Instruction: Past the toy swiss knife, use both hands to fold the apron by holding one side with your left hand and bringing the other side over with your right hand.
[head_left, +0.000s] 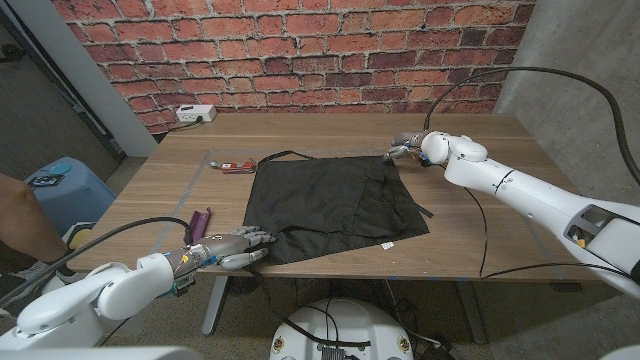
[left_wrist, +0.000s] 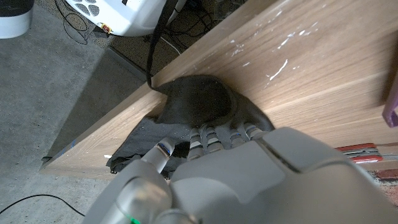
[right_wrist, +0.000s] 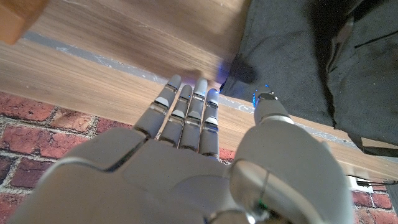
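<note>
At the near edge of the surface (head_left: 470, 235), we are pressing our left hand (head_left: 232, 248) onto the near left corner of the apron (head_left: 335, 205). Its fingers (left_wrist: 214, 134) are reaching onto the dark cloth where it drapes over the edge, so this side looks pinned, though we cannot tell whether any cloth is actually pinched. The apron itself is lying spread out and mostly flat across the middle of the surface, with no half brought over yet. Just left of it, a purple object (head_left: 201, 219) is sitting near our left hand, and farther back the toy swiss knife (head_left: 238, 166) is resting close to the far left corner. At the far right corner, our right hand (head_left: 405, 147) is arriving with its fingers (right_wrist: 186, 112) held straight and close together, just beside the cloth and gripping nothing. We judge the fold barely begun: the right hand's grasp and the carry-over are both remaining.
</note>
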